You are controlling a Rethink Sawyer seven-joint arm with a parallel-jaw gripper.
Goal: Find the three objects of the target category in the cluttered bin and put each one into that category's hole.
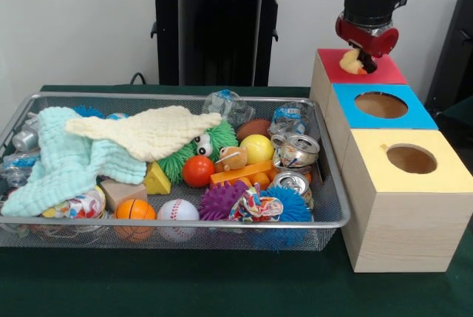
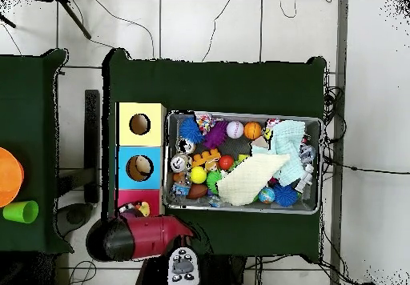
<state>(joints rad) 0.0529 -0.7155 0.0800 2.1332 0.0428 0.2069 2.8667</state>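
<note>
The red arm (image 2: 148, 232) reached over the red box (image 2: 128, 199). Beside the three boxes stood the wire bin (image 2: 243, 210), full of toys, with a cream cloth (image 2: 250, 178) on top.

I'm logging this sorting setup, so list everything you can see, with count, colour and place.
Wire bin: one, silver, on the green table.
Cloths: two, cream over mint, bin's left in the front view.
Balls: several, mixed colours, bin's middle and front.
Crushed cans: at least two, silver, bin's right end.
Boxes: three wooden, red, blue and yellow tops, beside the bin.
Cup: one, green, beside an orange plate or bowl, overhead view's left edge.
Gripper: one, red, over the red box, shut on a yellow object.
</note>
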